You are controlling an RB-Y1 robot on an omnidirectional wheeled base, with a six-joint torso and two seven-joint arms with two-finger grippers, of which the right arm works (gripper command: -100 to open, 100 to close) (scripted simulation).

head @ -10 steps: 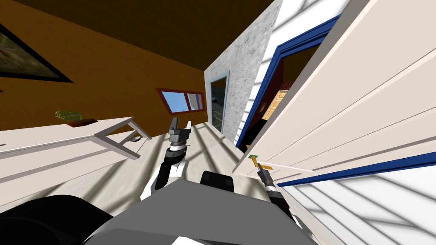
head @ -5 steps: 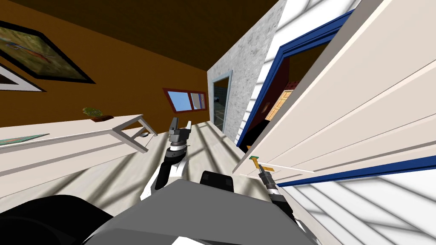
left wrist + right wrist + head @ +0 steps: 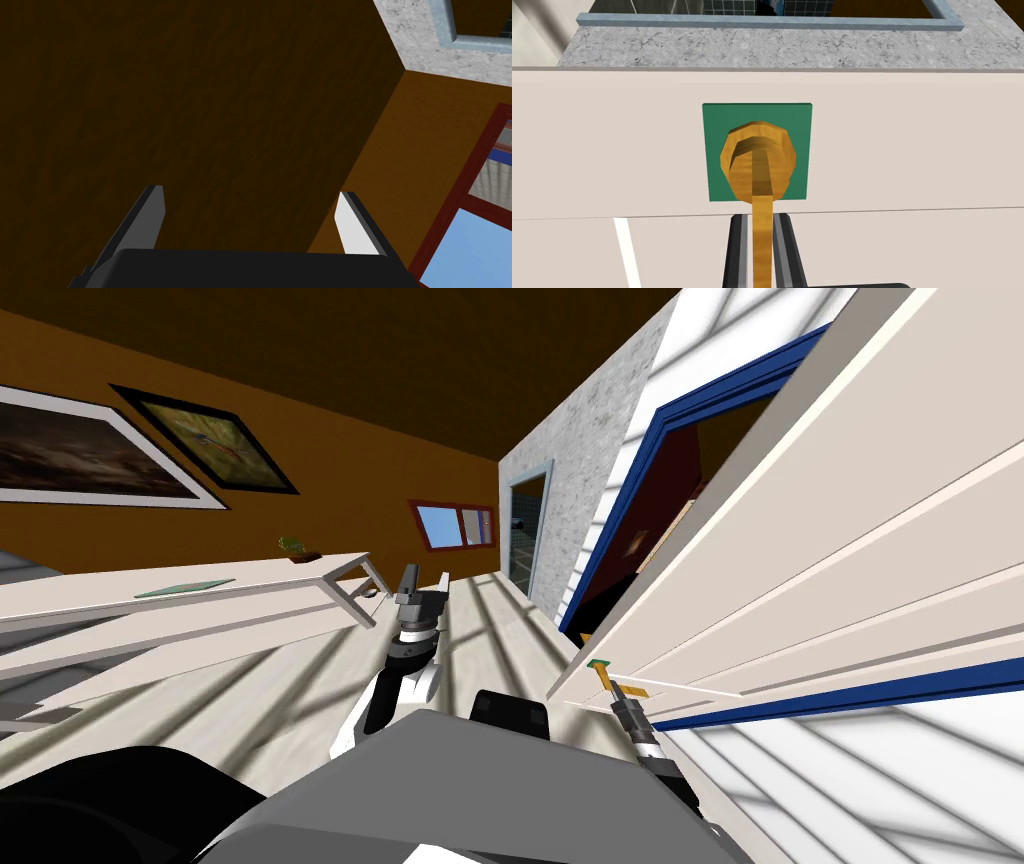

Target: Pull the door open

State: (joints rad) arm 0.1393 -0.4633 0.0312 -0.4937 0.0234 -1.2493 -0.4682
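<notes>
here the right gripper (image 3: pixel 760 220) is clamped on the orange lever handle (image 3: pixel 760 197), its two fingers pressing the lever's sides. the lever's long axis runs from its round hub on the green backplate (image 3: pixel 714 150) straight back toward the gripper's body, so the hand is lined up along it. the backplate sits close to the free edge of the cream door (image 3: pixel 850 538), which stands swung partway off its blue frame (image 3: pixel 640 478). the door lies ahead of the right hand, so the pull, i judge, goes back toward my chest on an arc. the left gripper (image 3: pixel 424 585) is raised over the floor, well apart from the door, fingers spread.
</notes>
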